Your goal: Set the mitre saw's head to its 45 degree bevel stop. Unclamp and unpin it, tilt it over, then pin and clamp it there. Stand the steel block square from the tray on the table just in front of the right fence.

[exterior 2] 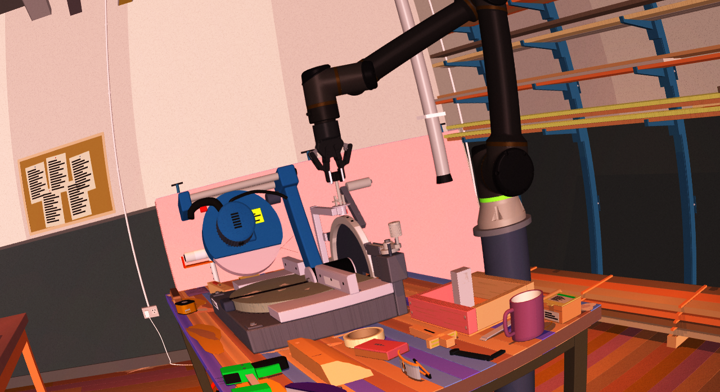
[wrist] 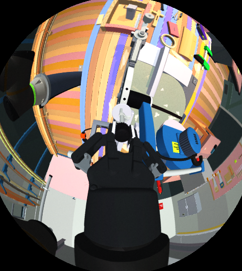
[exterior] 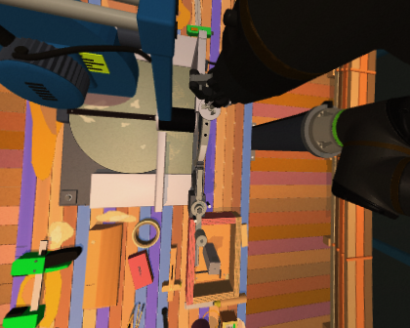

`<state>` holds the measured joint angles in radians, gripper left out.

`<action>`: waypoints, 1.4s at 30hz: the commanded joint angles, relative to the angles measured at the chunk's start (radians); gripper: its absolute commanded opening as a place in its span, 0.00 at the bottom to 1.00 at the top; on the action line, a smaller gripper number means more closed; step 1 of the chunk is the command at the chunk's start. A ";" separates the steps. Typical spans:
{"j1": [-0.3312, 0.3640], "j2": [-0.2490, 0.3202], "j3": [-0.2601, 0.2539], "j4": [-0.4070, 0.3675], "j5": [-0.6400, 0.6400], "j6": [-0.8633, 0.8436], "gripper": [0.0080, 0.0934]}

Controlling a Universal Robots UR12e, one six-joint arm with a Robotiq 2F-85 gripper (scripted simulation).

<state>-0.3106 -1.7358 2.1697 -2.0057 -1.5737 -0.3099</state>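
The black knob of the bevel stop pin (wrist: 122, 132) is partly hidden between my fingers, which are closed on it from above. My gripper (exterior 2: 333, 176) (wrist: 122, 133) stands over the top of the grey bevel arc (exterior 2: 347, 239) at the back of the mitre saw. The blue saw head (exterior 2: 240, 231) (exterior: 59, 71) leans over to the left on its blue arm. The steel block square (exterior 2: 462, 286) (exterior: 212, 260) stands upright in the wooden tray (exterior 2: 468, 302) on the table to the right of the saw. The right fence (exterior 2: 332, 279) runs along the saw table.
The saw's grey base and turntable (exterior 2: 302, 309) fill the table's left half. A knurled clamp knob (exterior 2: 396, 232) stands on the block behind the fence. A purple mug (exterior 2: 526, 314), a tape roll (exterior 2: 363, 335), a red box (exterior 2: 380, 348) and green clamps (exterior 2: 246, 372) lie along the front.
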 commanded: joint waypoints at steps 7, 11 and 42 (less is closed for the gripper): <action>0.001 0.001 0.000 -0.001 0.003 0.000 0.00; 0.001 0.001 0.000 -0.001 0.003 0.000 0.08; 0.001 0.001 0.000 -0.001 0.003 0.000 0.63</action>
<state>-0.3099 -1.7349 2.1706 -2.0067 -1.5708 -0.3099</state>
